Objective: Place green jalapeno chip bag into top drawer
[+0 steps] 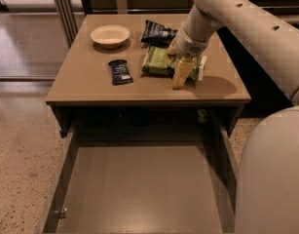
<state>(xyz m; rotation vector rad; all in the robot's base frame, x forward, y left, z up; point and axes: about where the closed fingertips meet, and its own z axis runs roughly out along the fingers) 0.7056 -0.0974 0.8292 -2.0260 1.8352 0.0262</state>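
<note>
The green jalapeno chip bag (158, 62) lies flat on the table top, right of centre, with its white edge (200, 67) to the right. My gripper (180, 77) points down over the right half of the bag, right at its surface, and hides part of it. The top drawer (139, 189) is pulled out below the table's front edge; its flat grey-brown bottom is bare.
A dark navy chip bag (157, 32) lies just behind the green bag. A small dark blue bar packet (121, 71) lies to its left. A cream bowl (110, 35) stands at the back left. The table (81, 87) is brown, and my robot's body (273, 179) fills the lower right.
</note>
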